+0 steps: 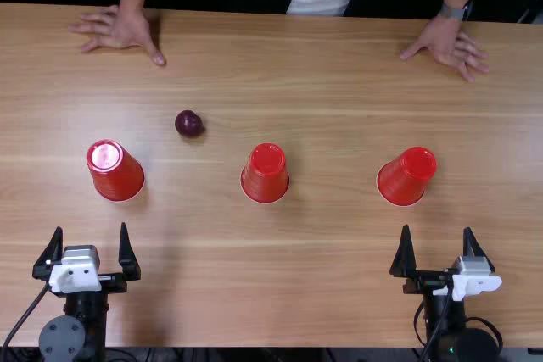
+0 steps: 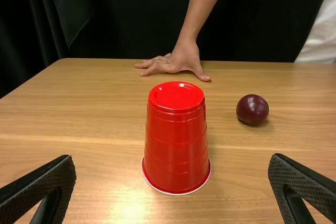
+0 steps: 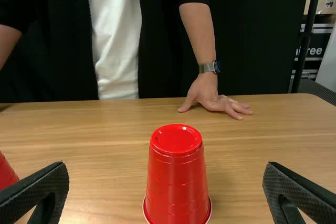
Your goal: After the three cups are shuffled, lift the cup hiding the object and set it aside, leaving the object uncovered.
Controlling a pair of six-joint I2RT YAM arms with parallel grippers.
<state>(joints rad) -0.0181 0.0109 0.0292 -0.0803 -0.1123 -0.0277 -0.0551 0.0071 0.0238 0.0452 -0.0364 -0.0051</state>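
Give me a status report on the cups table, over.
Left gripper and right gripper open, near edge. Upside-down red plastic cups: left cup, middle cup, right cup; dark purple ball uncovered beyond them. Person's hand and other hand flat, far edge.

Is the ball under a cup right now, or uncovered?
Uncovered: the dark ball lies bare on the table, beyond the left cup and middle cup, touching neither.
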